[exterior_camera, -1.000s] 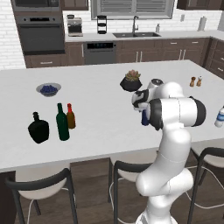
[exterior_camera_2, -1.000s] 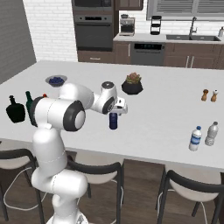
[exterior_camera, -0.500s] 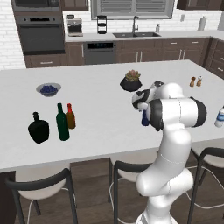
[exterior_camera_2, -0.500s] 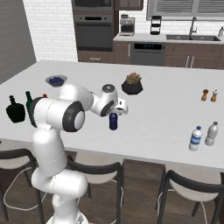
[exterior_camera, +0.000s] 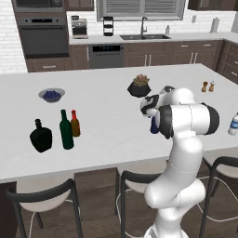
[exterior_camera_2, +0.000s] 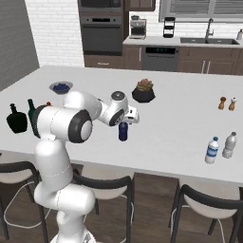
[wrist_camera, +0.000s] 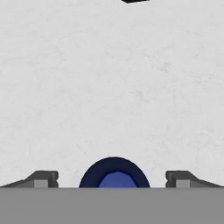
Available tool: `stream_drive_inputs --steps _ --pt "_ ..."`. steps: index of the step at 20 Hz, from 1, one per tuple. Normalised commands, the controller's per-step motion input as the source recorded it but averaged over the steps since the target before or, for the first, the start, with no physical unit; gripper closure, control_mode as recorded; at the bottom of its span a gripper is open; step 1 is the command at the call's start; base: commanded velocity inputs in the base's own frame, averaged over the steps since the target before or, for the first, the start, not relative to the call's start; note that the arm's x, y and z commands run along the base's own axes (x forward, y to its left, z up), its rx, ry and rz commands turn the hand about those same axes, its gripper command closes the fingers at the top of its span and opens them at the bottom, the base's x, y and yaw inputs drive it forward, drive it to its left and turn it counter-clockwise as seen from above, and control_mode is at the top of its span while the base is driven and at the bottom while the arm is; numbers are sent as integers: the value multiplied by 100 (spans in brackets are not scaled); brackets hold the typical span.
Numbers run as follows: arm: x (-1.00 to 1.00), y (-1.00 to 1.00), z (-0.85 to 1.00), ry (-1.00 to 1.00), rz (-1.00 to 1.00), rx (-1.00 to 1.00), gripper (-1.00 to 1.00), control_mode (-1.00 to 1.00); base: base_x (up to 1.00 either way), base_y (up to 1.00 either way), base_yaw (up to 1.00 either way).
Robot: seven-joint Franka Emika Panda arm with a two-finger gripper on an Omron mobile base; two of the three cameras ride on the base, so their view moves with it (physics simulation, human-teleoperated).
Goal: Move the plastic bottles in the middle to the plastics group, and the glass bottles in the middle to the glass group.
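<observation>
**Claw poised over the dark blue bottle**

Risk first: closing too high on the dark blue bottle (exterior_camera_2: 123, 131) and catching only the cap, or nudging it off centre and tipping it on the smooth white tabletop (exterior_camera: 107, 116). Also possible: sweeping the potted succulent (exterior_camera_2: 144, 90) just behind when lifting away toward the plastics group (two clear bottles (exterior_camera_2: 220, 148) standing near the tabletop's right edge in the right base view).

Claw (wrist_camera: 113, 178) spread wide, fingertips (wrist_camera: 43, 178) standing apart on either side of the bottle's round top, seen from straight above in the hand view; no contact visible, nothing held. Bottle upright in the middle of the tabletop, directly beneath the hand.

Far off: tall green bottle (exterior_camera: 66, 130) beside the black flask (exterior_camera: 41, 136) and amber bottle (exterior_camera: 74, 123).
</observation>
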Motion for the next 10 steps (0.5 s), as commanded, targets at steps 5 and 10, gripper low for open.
stream_drive_inputs --steps 5,10 --pt "0 0 0 0 0 0 100 -100 0 0 0" --pt "0 0 0 0 0 0 100 -100 0 0 0"
